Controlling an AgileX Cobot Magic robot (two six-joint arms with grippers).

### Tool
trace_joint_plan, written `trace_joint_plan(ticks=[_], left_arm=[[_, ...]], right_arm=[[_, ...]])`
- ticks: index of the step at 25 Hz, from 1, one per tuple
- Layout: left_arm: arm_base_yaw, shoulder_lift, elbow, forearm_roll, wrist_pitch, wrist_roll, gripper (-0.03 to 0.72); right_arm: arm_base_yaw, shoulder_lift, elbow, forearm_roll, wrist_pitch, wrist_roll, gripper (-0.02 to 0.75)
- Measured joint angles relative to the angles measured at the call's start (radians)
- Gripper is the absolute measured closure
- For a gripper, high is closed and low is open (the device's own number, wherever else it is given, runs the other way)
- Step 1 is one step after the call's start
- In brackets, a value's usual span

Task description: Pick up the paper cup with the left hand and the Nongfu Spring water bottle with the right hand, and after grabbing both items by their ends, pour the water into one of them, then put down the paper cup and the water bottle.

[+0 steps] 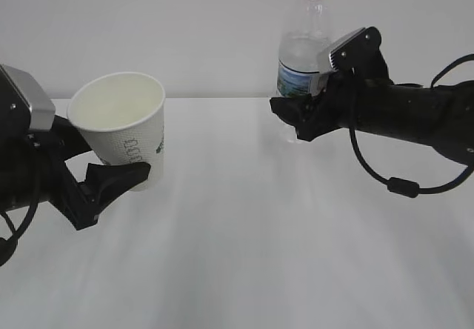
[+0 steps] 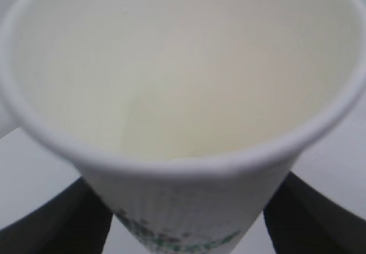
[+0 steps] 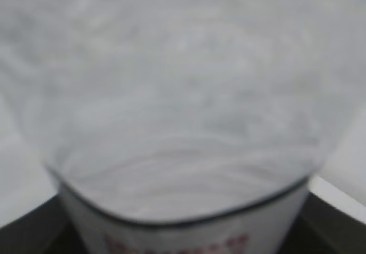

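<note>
The white paper cup (image 1: 122, 125) is held clear of the table at the left, tipped so its cream inside faces the camera. My left gripper (image 1: 144, 167) is shut on its lower end, one black finger (image 1: 118, 179) across the front. The left wrist view looks into the cup (image 2: 183, 82) with a finger (image 2: 51, 225) on each side. At the back right the Nongfu Spring water bottle (image 1: 304, 47) stands upright, water (image 1: 300, 58) inside. My right gripper (image 1: 290, 118) is shut on its lower part, the base showing below. The bottle (image 3: 183, 94) fills the right wrist view.
The white table (image 1: 244, 255) runs back to an edge (image 1: 215, 98) against a pale wall. A black cable (image 1: 400, 186) loops down under the right arm. A wide gap separates cup and bottle.
</note>
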Motion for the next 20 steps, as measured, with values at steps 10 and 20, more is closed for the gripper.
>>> trace_joint_plan(ticks=[10,20], left_arm=[[-0.042,0.000,0.000,0.042,-0.020,0.000,0.120],[-0.066,0.000,0.000,0.048,-0.051,-0.048,0.122]], right_arm=[[0.000,-0.179,0.070,-0.091,0.046,0.082,0.214],[0.000,-0.286,0.072,-0.371,0.052,0.348,0.214]])
